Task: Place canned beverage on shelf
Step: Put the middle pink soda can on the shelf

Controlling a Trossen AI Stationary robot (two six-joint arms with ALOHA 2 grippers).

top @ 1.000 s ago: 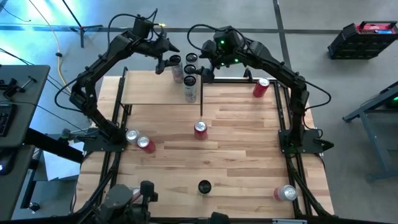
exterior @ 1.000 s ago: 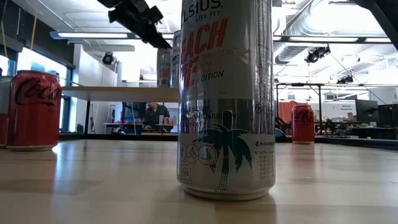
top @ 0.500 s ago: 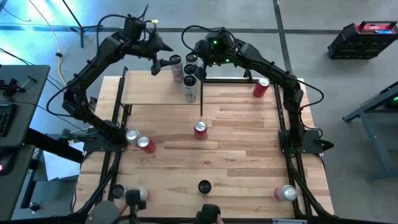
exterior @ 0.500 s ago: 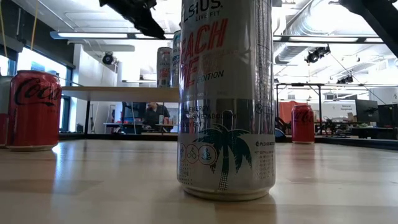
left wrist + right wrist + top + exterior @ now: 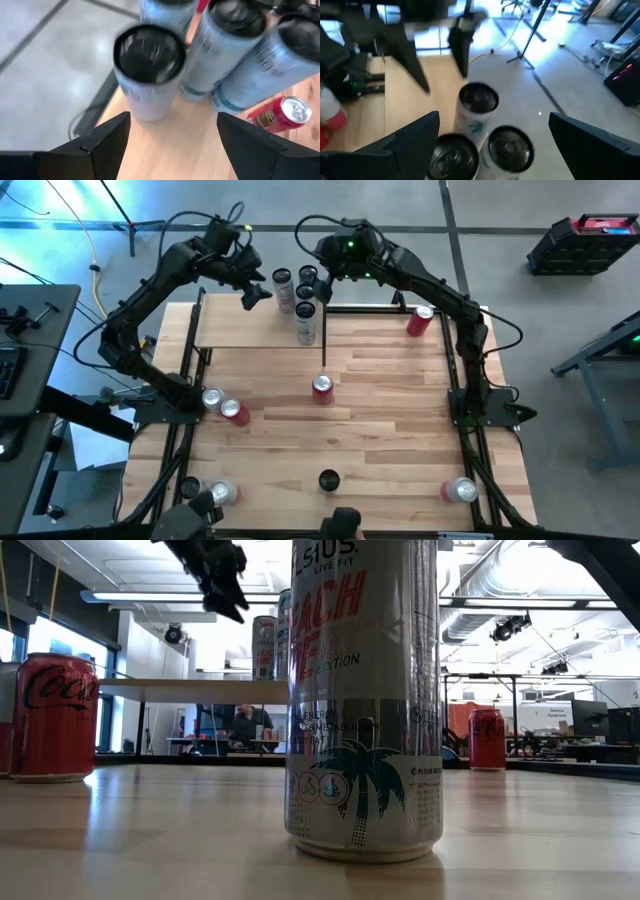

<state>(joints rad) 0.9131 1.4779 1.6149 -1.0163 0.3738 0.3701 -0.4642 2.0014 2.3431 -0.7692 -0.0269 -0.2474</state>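
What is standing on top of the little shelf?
Four tall cans stand clustered at one end of the shelf. Their tops show; the front and left cans can be seen right down to the board.

"Coca-Cola" on red can (image 5: 55, 715)

We see two matte black jointed arms, looping black cables, green lights glowing on the right arm's wrist, dark wedge-shaped jaws

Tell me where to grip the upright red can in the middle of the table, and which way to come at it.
Grip the red can across its round side wall, just below the top rim, coming down from above with the fingers either side. It stands upright with bare wood all round, so nothing blocks a straddling approach. The left gripper and right gripper are both open, up by the shelf.
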